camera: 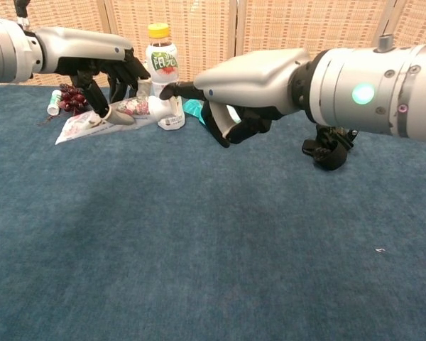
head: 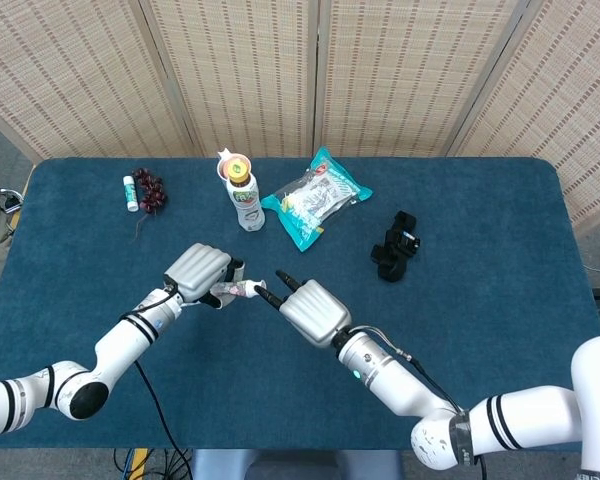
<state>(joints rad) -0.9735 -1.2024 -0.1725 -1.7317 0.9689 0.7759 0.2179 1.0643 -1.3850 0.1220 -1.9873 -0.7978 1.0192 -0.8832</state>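
Legible text on bottle (camera: 162, 74) label

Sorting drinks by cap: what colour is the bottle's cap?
Yellow; the bottle cap shows best in the chest view.
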